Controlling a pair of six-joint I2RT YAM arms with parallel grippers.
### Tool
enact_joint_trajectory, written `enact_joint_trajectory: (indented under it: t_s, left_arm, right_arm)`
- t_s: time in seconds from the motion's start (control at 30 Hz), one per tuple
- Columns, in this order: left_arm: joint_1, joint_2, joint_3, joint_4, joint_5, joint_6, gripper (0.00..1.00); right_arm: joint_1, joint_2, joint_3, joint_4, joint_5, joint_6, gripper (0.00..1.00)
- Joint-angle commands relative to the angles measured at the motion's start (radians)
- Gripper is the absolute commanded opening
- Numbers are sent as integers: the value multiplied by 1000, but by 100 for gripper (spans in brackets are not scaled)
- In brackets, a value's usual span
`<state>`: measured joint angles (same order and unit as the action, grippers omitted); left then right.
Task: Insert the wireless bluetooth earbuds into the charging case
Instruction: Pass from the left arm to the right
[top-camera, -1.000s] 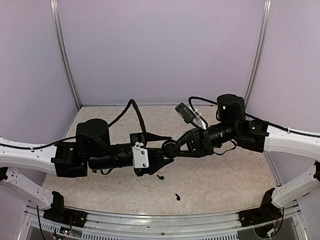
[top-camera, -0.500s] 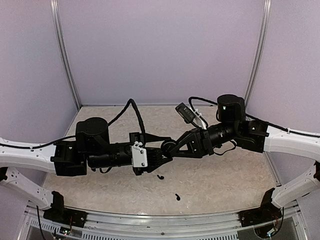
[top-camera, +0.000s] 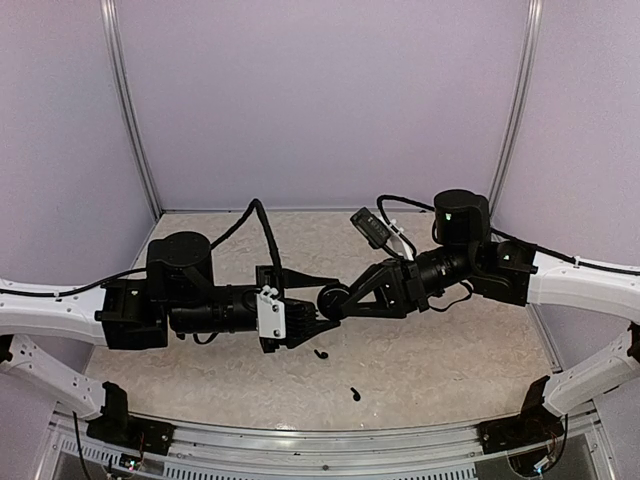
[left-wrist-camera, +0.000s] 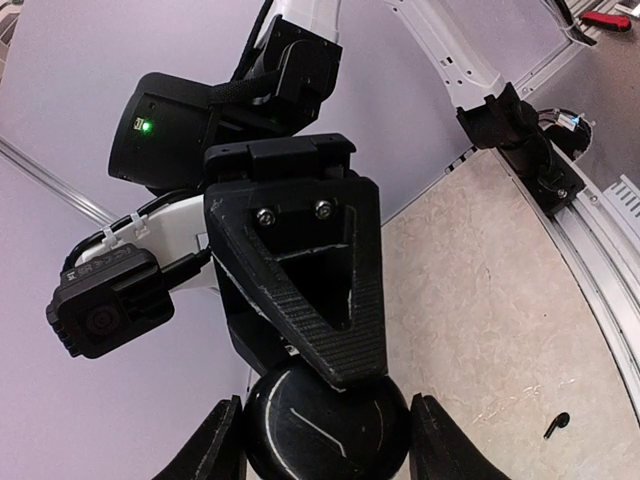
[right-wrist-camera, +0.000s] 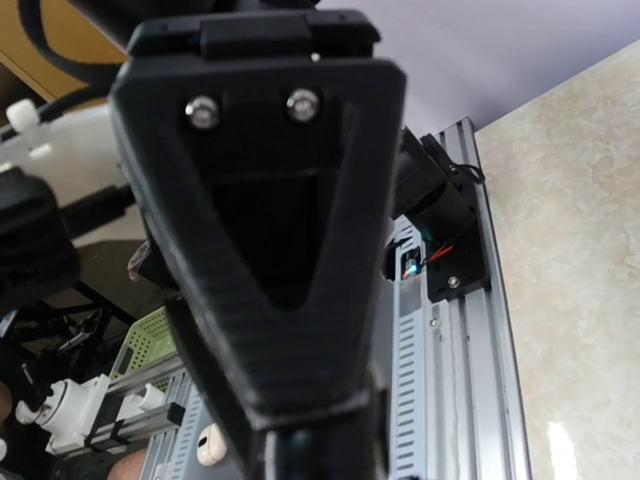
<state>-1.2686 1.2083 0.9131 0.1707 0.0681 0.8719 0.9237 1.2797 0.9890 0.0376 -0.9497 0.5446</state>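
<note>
Where the two arms meet over the speckled beige table (top-camera: 450, 360), the left gripper (top-camera: 305, 328) holds the round glossy black charging case (left-wrist-camera: 322, 432). In the left wrist view its fingers (left-wrist-camera: 225, 445) stand moderately apart, pressed to either side of the case. One ribbed black triangular finger (left-wrist-camera: 310, 270) of the right gripper (top-camera: 328, 302) rests its tip on the case's top. That gripper's jaws are partly open, though a single blurred finger fills its own wrist view. Only the top view shows both tiny black wireless earbuds (top-camera: 320, 353) loose on the table, one just below the grippers and the other earbud (top-camera: 355, 393) nearer the near edge; the left wrist view shows one.
</note>
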Motion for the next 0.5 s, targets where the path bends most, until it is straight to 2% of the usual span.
enact_joint_trajectory:
  t_s: [0.0, 0.1, 0.17, 0.47]
  left_arm:
    - [3, -7, 9, -14, 28, 13, 39]
    - [2, -6, 9, -14, 26, 8, 38]
    - [2, -4, 8, -13, 23, 10, 38]
    - [1, 5, 10, -11, 5, 21, 38]
  right_arm:
    - [-4, 0, 8, 13, -15, 1, 33]
    - [-2, 0, 5, 13, -18, 5, 26]
    - [-3, 2, 4, 12, -22, 6, 25]
    - [-4, 23, 12, 5, -49, 6, 33]
